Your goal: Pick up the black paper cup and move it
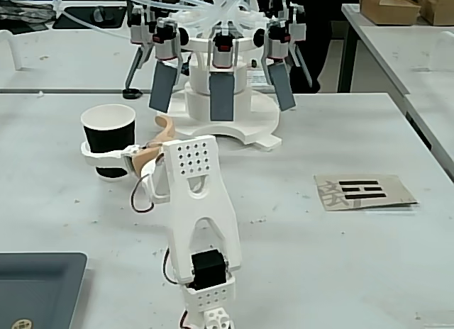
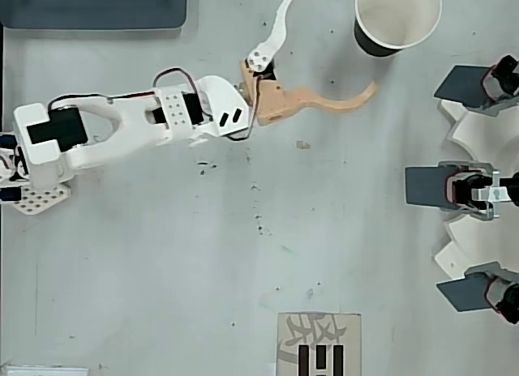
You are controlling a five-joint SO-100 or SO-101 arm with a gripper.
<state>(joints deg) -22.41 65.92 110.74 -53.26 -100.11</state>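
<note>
The black paper cup (image 1: 106, 136) stands upright on the grey table, left of the arm in the fixed view and at the top right (image 2: 397, 15) in the overhead view. My gripper (image 1: 120, 136) is open just short of it. The curved white finger (image 1: 99, 156) crosses the cup's near side at mid-height. The tan finger (image 2: 324, 100) reaches toward the cup's other side, its tip close to the wall. Whether either finger touches the cup I cannot tell. In the overhead view the gripper (image 2: 345, 38) opens toward the cup, and the white finger's tip runs off the top edge.
A white rig (image 1: 227, 120) with several dark hanging paddles stands just behind the cup, along the right edge overhead (image 2: 454, 185). A printed paper card (image 1: 363, 191) lies on the table to the right. A dark tray (image 1: 35, 286) sits near the arm's base.
</note>
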